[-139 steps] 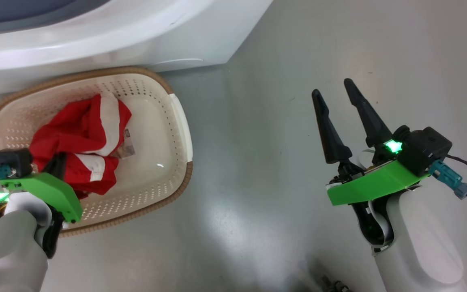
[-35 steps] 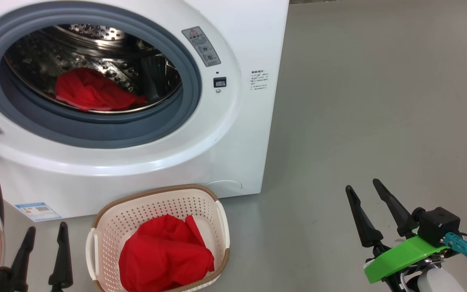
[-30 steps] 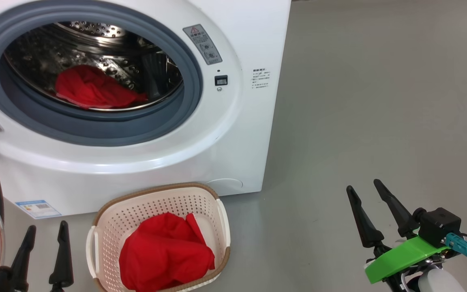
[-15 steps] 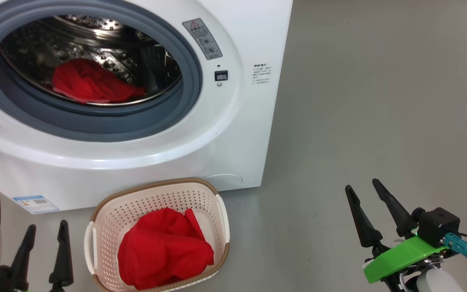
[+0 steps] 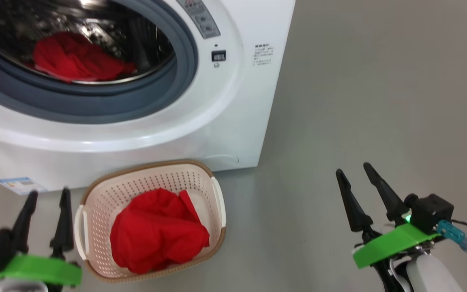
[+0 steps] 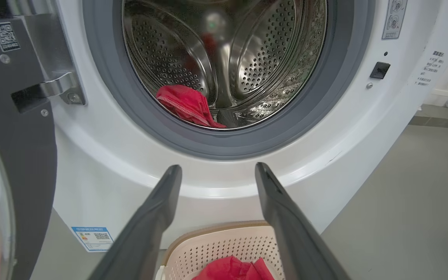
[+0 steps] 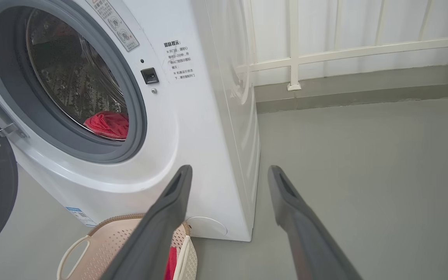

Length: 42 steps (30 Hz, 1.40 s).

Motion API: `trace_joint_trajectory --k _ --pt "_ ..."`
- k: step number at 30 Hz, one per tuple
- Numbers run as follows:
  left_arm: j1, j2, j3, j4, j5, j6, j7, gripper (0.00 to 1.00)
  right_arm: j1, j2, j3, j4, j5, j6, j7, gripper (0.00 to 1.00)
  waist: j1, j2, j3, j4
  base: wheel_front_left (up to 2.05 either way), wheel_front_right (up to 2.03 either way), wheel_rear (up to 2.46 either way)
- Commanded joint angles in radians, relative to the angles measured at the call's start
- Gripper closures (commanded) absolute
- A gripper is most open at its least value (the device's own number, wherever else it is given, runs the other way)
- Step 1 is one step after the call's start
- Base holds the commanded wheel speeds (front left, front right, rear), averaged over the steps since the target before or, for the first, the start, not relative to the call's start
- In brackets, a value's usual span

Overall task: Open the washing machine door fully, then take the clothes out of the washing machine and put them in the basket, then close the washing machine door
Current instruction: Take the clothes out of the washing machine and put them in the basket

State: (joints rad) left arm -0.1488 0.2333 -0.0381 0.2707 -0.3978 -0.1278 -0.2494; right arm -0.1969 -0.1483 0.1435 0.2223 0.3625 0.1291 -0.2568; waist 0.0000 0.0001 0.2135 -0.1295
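Head view, nearest me: my left gripper (image 5: 49, 194) and right gripper (image 5: 352, 170) both hang with fingers spread, holding nothing, over a smooth grey floor (image 5: 339, 101) with a dull sheen. Between them, nearer the left one, the basket (image 5: 144, 165) stands on the floor just before the washing machine (image 5: 225, 121). It is cream and perforated, with a brown woven-look rim and white side handles. Red clothes (image 5: 158, 229) lie crumpled inside it, covering most of its bottom.

Beyond, the washing machine door (image 6: 14, 155) stands swung open at my left, glossy black, with a QR code sticker (image 6: 5, 35) on its inner face. A grey gasket (image 5: 95, 101) rings the steel drum, where another red garment (image 5: 71, 59) lies at the front lower edge. A blue sticker (image 5: 20, 184) sits at the front's lower left corner. Right of the opening are a warning label (image 7: 111, 23) with a red triangle and small Chinese print (image 7: 179, 58) that I cannot read. Farthest, in the right wrist view, a white railing (image 7: 294, 58) lines the wall.
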Motion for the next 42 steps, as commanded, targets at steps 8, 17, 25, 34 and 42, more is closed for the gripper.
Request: trace_joint_trajectory --k 8,17,25,34,42 --pt "-0.225 0.092 -0.051 0.106 0.041 -0.003 -0.012 0.00 -0.073 0.034 0.024 -0.030 -0.017 0.002 -0.005 0.00 0.0000 -0.0001 0.100 -0.017 0.00 0.00 0.00" --pt "-0.487 0.146 -0.128 0.261 0.156 0.019 0.017 0.00 -0.126 0.070 0.031 -0.037 -0.021 0.002 -0.005 0.00 0.0000 -0.0001 0.183 -0.052 0.00 0.00 0.00" --pt "-0.667 0.191 -0.188 0.386 0.257 0.058 0.070 0.00 -0.153 0.091 0.044 -0.039 -0.019 0.002 -0.005 0.00 0.0000 -0.0001 0.225 -0.088 0.00 0.00 0.00" --pt "-0.862 0.227 -0.260 0.541 0.357 0.091 0.144 0.00 -0.176 0.098 0.079 -0.043 0.015 0.002 -0.005 0.00 0.0000 -0.0001 0.255 -0.124 0.00 0.00 0.00" --pt "-0.986 0.247 -0.305 0.661 0.407 0.103 0.179 0.00 -0.197 0.098 0.106 -0.048 0.050 0.002 -0.005 0.00 0.0000 -0.0001 0.281 -0.158 0.00 0.00 0.00"
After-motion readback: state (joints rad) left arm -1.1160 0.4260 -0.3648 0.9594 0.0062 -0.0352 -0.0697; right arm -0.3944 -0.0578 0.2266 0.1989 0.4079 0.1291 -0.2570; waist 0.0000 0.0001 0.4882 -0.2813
